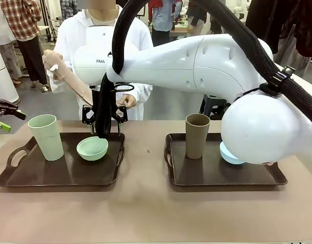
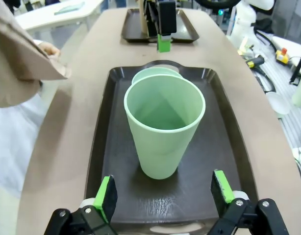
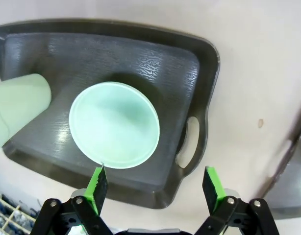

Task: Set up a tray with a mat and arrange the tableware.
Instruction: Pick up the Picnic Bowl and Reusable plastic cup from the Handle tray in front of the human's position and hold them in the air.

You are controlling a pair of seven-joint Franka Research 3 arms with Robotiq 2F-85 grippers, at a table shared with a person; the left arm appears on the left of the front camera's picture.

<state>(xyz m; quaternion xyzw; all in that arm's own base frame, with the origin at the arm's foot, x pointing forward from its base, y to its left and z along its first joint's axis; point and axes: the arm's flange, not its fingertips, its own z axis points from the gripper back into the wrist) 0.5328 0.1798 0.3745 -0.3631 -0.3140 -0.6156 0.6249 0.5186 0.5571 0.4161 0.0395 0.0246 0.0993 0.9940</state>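
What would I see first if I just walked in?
The big white right arm stretches across the table, its open gripper hanging over the mint green bowl on the left tray. A mint green tumbler stands beside that bowl; a brown tumbler stands on the other tray.

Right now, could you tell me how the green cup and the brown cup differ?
Colour: the green cup is mint, the brown cup a dull brown. Place: the green cup stands on the left tray, the brown cup on the right tray. Company: a green bowl sits beside the green cup, a pale blue bowl beside the brown cup. Both stand upright, tall and without handles.
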